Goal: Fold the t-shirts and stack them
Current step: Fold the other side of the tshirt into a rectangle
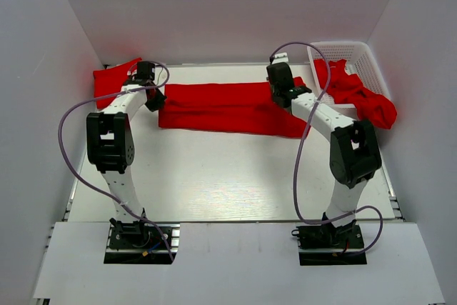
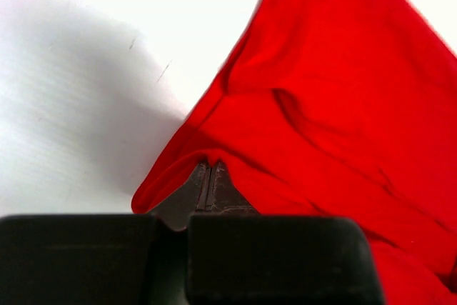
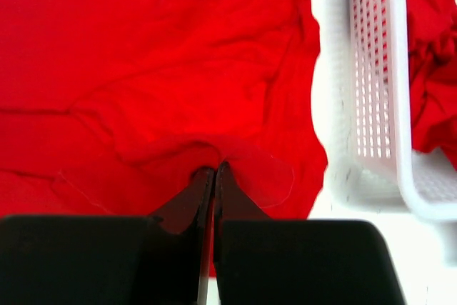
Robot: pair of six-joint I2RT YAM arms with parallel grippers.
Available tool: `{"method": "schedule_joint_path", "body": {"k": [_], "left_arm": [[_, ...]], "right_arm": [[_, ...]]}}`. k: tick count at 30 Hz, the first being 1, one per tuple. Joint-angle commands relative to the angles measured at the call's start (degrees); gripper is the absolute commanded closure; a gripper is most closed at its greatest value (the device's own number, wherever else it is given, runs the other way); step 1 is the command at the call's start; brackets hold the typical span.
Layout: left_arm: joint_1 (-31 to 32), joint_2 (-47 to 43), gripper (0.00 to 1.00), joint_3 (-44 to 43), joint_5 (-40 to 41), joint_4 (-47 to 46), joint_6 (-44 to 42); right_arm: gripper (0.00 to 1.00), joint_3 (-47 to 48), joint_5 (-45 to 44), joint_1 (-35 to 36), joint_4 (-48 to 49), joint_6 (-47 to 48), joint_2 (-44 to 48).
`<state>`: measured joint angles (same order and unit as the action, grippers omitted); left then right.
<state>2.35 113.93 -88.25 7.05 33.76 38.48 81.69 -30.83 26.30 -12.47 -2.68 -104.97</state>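
Top external: t-shirt [image 1: 228,108] lies as a long strip at 12 o'clock on bench [image 1: 214,176]. Its ends are pinched tight by left claw [image 1: 151,99] and right claw [image 1: 285,94]. I want both moving in sync, cloth taut, edges aligned.

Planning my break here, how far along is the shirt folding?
Done, apparently: a set-aside shirt lies at the far left. In hand: left fingers and right fingers are shut on the ends of the long shirt mid-table. Left: crumpled shirts in the basket.
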Motion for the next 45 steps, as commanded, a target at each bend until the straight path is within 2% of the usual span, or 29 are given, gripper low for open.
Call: {"method": "schedule_joint_path", "body": {"k": [1, 7, 16, 18, 20, 21, 22, 23, 24, 25, 27, 29, 30, 31, 32, 37, 42, 45], "left_arm": [[-0.42, -1.43, 1.00, -1.14, 0.69, -4.31, -1.56], [-0.42, -0.64, 1.00, -1.92, -0.63, -5.98, -3.23], [-0.42, 5.85, 1.00, -6.40, -0.63, -4.31, -3.23], [-0.42, 6.91, 0.96, -8.34, -0.63, -2.48, -3.23], [-0.42, 8.41, 0.82, -10.61, -0.11, -0.20, -3.23], [-0.42, 8.41, 0.56, -11.33, -0.11, 0.51, -2.63], [-0.42, 8.94, 0.43, -11.94, 0.59, 1.13, -2.62], [-0.42, 8.94, 0.11, -12.73, 0.60, 1.66, -2.62], [-0.42, 8.94, 0.05, -12.74, 0.60, 1.66, -2.62], [-0.42, 8.07, 0.00, -12.74, 1.12, 1.66, -2.62], [-0.42, 6.23, 0.00, -12.74, 1.12, 1.14, -3.49], [-0.42, 4.91, 0.00, -12.74, 1.12, 1.13, -4.72], [-0.42, 4.20, 0.00, -12.74, 1.12, 0.53, -4.73], [-0.42, 3.06, 0.00, -12.74, 1.12, 0.52, -6.47], [-0.42, 2.53, 0.00, -12.22, 1.12, 0.00, -7.36], [0.29, 1.21, 0.00, -12.21, -1.33, -0.01, -13.58], [1.42, 3.22, 0.00, -11.68, -15.02, -4.74, -18.43], [1.96, 5.77, 0.00, -11.94, -18.64, -7.12, -20.01]], "right_arm": [[1.00, 4.44, 1.47, -1.08, 2.53, 2.41, -1.29], [1.00, 9.18, 4.29, -2.31, 2.62, 6.54, -5.16], [1.00, 17.70, 4.90, -3.63, 1.84, 10.41, -13.49], [1.00, 19.46, 5.77, -3.89, 1.92, 10.76, -14.82], [1.00, 23.14, 6.48, -4.24, 0.61, 10.59, -17.97], [0.94, 25.25, 7.01, -4.16, 0.43, 10.41, -19.56], [0.84, 26.06, 7.10, -4.16, -0.18, 9.89, -20.44], [0.59, 28.85, 7.19, -4.33, -0.97, 9.36, -22.71], [0.49, 29.48, 7.53, -4.33, -0.89, 9.36, -23.35], [0.45, 30.19, 7.36, -4.16, -0.89, 9.36, -23.87], [0.36, 32.99, 7.98, -4.51, -0.19, 8.74, -25.46], [0.33, 34.84, 8.76, -4.60, -0.19, 7.08, -25.81], [0.25, 35.20, 8.94, -4.77, -0.36, 6.46, -25.47], [0.23, 35.20, 10.34, -4.77, -1.58, 5.50, -25.11], [0.10, 34.86, 11.05, -4.68, -1.07, 4.71, -23.72], [0.10, 26.52, 13.60, -4.60, -3.43, 0.84, -17.65], [0.10, 12.84, 15.53, -4.95, -5.02, -7.40, -9.14], [0.10, 9.28, 15.80, -5.12, -5.72, -10.77, -8.32]]}}
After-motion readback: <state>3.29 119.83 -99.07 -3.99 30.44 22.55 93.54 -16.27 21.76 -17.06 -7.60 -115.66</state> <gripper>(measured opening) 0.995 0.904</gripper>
